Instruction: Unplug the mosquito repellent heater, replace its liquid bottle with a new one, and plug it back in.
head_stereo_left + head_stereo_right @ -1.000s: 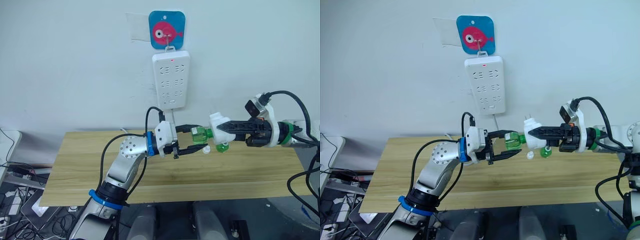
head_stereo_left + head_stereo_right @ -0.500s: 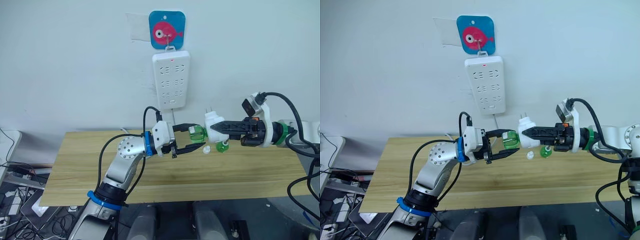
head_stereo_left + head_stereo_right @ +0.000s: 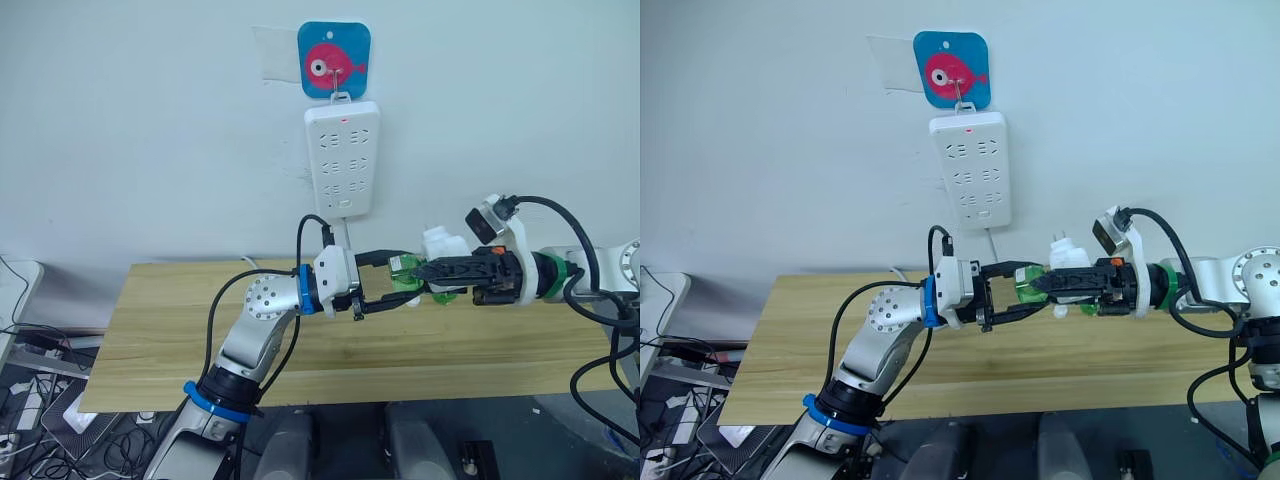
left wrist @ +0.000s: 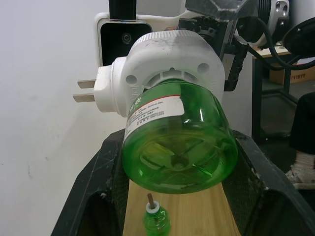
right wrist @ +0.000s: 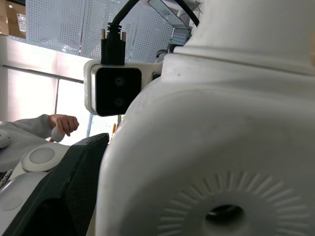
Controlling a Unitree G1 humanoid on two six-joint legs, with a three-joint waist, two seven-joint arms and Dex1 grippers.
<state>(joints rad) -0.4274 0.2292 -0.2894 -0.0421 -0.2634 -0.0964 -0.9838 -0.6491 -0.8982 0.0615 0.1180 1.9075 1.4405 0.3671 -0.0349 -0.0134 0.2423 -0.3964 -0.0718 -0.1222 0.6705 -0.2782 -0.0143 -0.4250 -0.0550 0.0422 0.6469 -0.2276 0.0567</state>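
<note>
The heater (image 4: 165, 73) is held in the air above the tabletop (image 3: 170, 330), below the power strip (image 3: 342, 158) on the wall. The right gripper (image 3: 435, 270) has its jaws wide open at the heater's white body. A green bottle (image 4: 179, 140) sits screwed into the heater, and the left gripper (image 3: 400, 282) has its jaws closed on that bottle. A second, smaller green bottle (image 4: 156, 221) stands on the tabletop below
</note>
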